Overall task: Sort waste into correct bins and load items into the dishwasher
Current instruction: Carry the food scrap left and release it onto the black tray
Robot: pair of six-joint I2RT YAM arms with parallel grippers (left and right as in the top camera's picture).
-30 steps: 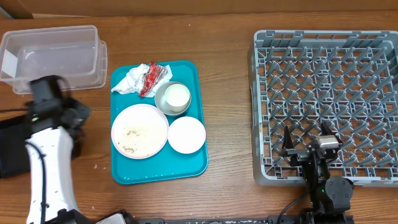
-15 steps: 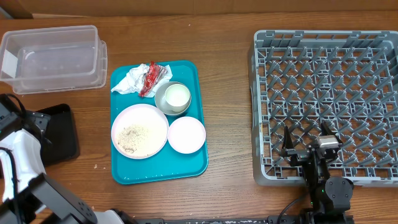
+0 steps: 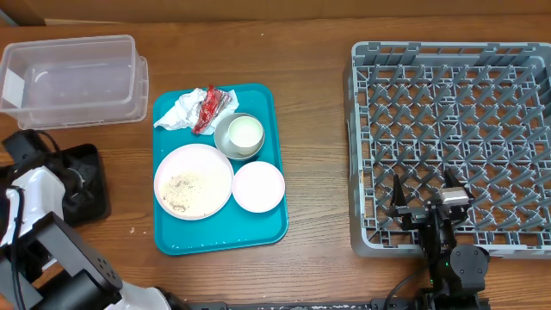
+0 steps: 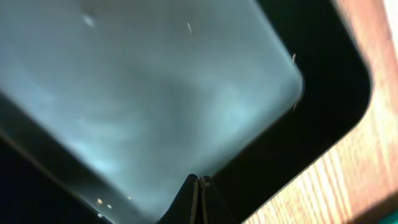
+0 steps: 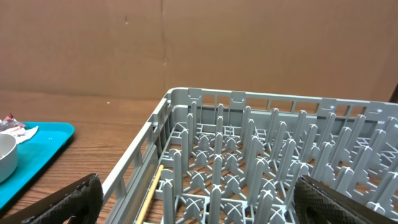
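A crumpled white napkin (image 3: 179, 112) and a red wrapper (image 3: 211, 105) lie at the far end of the teal serving tray (image 3: 258, 228). The grey metal-rimmed bowl (image 3: 222, 145) holds the small white cup (image 3: 245, 133). The pink-white plate (image 3: 194, 179) carries white crumbs. The small white bowl (image 3: 258, 186) sits beside it. The clear tub (image 3: 73, 77) is far left. My left gripper (image 4: 199, 186) is shut and empty, just over the black tray (image 3: 90, 185). My right gripper (image 5: 211, 205) is open over the near edge of the grey dish rack (image 3: 452, 142).
A thin wooden stick (image 5: 149, 193) lies inside the rack's near-left edge. A brown cardboard wall (image 5: 186, 43) stands behind the table. My left arm (image 3: 30, 185) covers part of the black tray at the table's left edge.
My left arm has swung back from beside the clear tub toward the left edge, and now sits over the black tray. The right arm has not moved.
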